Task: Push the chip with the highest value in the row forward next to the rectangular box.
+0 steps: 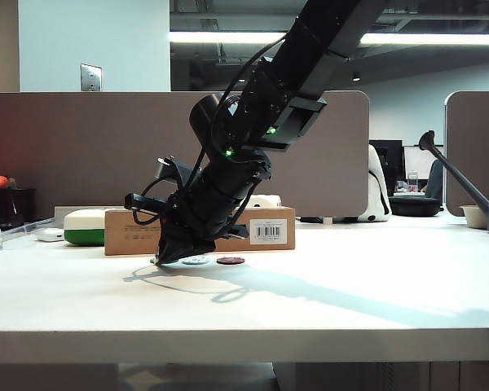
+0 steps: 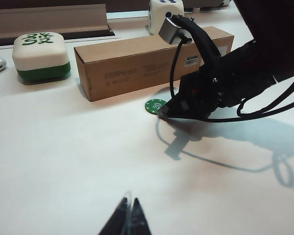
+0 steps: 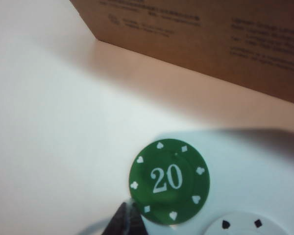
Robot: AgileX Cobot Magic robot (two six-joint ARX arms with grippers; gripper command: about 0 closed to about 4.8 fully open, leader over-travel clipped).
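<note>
The green chip (image 3: 169, 181), marked 20, lies flat on the white table a short way in front of the rectangular box (image 3: 210, 39). My right gripper (image 3: 127, 213) is shut, with its tip down on the table against the chip's near edge. From the left wrist view the chip (image 2: 155, 105) sits between the box (image 2: 137, 61) and the right gripper (image 2: 166, 111). In the exterior view the right gripper (image 1: 183, 248) hides most of the chip before the box (image 1: 200, 230). My left gripper (image 2: 130, 208) is shut and empty, well back from the chip.
A white chip (image 3: 245, 225) lies beside the green one, with a dark red chip (image 1: 230, 261) further right. A white-and-green mahjong tile stands left of the box, a large die (image 2: 164, 14) behind it. A watering can (image 1: 473, 187) is at far right.
</note>
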